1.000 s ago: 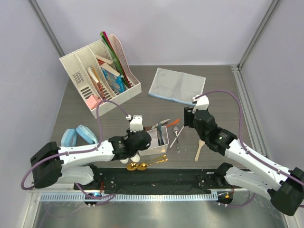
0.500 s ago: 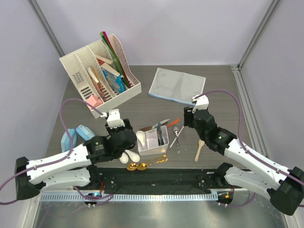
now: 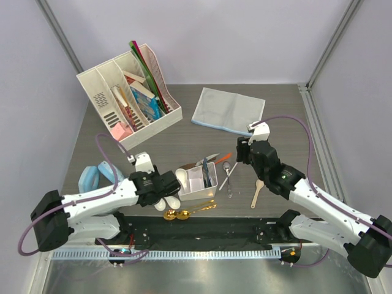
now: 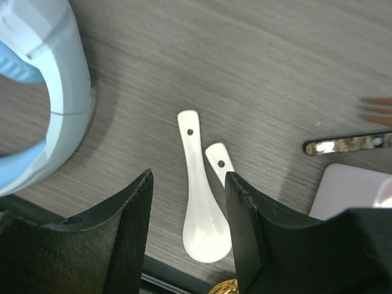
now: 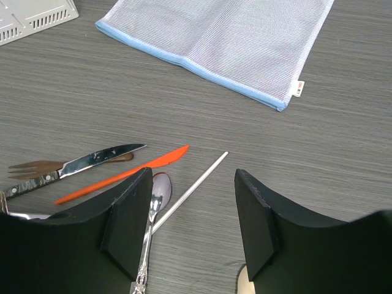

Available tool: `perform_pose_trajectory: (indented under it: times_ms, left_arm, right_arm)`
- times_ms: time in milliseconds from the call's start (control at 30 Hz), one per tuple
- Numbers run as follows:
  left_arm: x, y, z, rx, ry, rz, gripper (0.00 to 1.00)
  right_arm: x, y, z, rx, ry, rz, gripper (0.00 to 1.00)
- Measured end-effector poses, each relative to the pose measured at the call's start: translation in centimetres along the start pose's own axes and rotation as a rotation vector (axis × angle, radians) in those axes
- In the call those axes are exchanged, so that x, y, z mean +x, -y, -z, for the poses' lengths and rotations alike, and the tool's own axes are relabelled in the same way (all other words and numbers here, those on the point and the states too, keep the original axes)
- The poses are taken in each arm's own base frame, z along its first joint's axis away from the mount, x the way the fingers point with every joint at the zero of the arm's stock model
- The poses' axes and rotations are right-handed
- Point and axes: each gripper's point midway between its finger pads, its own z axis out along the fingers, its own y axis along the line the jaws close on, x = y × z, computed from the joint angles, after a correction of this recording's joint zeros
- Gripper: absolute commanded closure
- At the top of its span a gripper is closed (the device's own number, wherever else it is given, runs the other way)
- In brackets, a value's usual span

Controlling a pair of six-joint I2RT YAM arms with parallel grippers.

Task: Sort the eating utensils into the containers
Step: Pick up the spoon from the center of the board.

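Observation:
Two white ceramic soup spoons (image 4: 201,208) lie side by side on the table, also in the top view (image 3: 172,201). My left gripper (image 4: 188,184) is open and empty right over them, its fingers either side of the larger one; it shows in the top view (image 3: 163,191). The white divided box (image 3: 203,195) holds a white spoon and some cutlery. My right gripper (image 5: 193,184) is open and empty above a white stick (image 5: 190,190), a silver spoon (image 5: 150,226), an orange knife (image 5: 122,174) and a silver knife (image 5: 98,158). Gold spoons (image 3: 177,214) lie at the near edge. A wooden spoon (image 3: 257,193) lies under the right arm.
A blue-and-white object (image 4: 37,92) sits left of the left gripper, also in the top view (image 3: 98,174). A white desk organizer (image 3: 128,92) with books stands at the back left. A grey-blue mesh cloth (image 5: 226,43) lies at the back. The black base strip (image 3: 202,229) runs along the near edge.
My left gripper drew back leftward from over the box and now sits low over the two white spoons. A white spoon now shows in the box. The right arm has not moved.

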Motion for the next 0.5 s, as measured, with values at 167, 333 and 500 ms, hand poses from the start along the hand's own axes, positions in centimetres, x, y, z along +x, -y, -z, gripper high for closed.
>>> perform_pose_trajectory:
  times_ms: [167,333,500]
  left_arm:
    - [1.9,-0.2,-0.9,-0.052,-0.070,-0.002,0.51]
    - [3.4,-0.7,-1.5,-0.059,-0.113,0.025,0.54]
    - [5.2,-1.9,-2.2,-0.077,-0.151,0.016,0.54]
  right_arm:
    - [0.3,0.1,0.0,0.003,-0.005,0.002,0.39]
    - [0.5,0.1,-0.1,0.003,-0.008,0.001,0.39]
    - [0.5,0.2,-0.1,0.004,-0.010,-0.001,0.39]
